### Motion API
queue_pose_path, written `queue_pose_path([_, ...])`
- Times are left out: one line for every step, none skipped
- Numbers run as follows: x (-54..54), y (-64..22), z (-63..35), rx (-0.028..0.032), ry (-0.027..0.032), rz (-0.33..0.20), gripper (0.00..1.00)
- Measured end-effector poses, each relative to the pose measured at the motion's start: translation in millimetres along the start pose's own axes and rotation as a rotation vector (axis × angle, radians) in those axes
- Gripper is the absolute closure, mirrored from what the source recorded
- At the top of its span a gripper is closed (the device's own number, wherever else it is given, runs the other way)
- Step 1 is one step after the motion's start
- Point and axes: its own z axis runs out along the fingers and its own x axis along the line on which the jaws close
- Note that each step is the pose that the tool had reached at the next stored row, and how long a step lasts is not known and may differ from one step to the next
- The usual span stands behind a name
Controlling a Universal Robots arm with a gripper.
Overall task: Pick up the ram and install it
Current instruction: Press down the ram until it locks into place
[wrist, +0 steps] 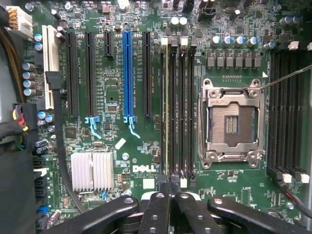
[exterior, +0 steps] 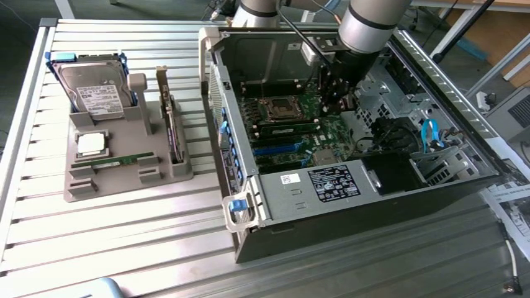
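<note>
One long, thin green RAM stick [wrist: 166, 109] sits edge-on in a black memory slot just beside the silver empty processor socket [wrist: 234, 122] on the green motherboard [wrist: 122, 161]; we see a second green stick [exterior: 121, 160] lying in the grey holder tray [exterior: 116, 180] on the slatted metal bench [exterior: 108, 248], well apart from the open grey computer case [exterior: 331, 192]. We judge the ram light, stiff and fragile: best taken by its long edges or short ends, never on chips or contacts, and pressed down evenly. Arm pose: the grey-and-black robot arm [exterior: 368, 28] reaches down into the case from above, wrist pointing at the board. The black end effector [wrist: 168, 202] is closed with its fingers [wrist: 156, 214] together, directly over the end of the seated stick; we cannot tell whether it touches it.
</note>
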Motion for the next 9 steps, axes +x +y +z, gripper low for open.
queue_pose_path([0.0,0.0,-0.1,0.0,-0.0001,0.0,0.89])
queue_pose_path([0.0,0.0,-0.1,0.0001,-0.0003,0.0,0.89])
queue_pose_path([0.0,0.0,-0.1,0.0,-0.0002,0.0,0.89])
queue_pose_path([0.0,0.0,-0.2,0.0,-0.0002,0.0,0.89])
queue_pose_path([0.0,0.0,-0.2,0.0,-0.0001,0.0,0.89])
queue_pose_path([0.0,0.3,-0.3,0.0,0.0,0.0,0.89])
queue_pose_path([0.0,0.7,-0.3,0.0,0.0,0.0,0.89])
queue_pose_path([0.0,0.9,-0.3,0.0,0.0001,0.0,0.89])
queue_pose_path([0.1,1.4,-0.3,0.0,0.0001,0.0,0.89])
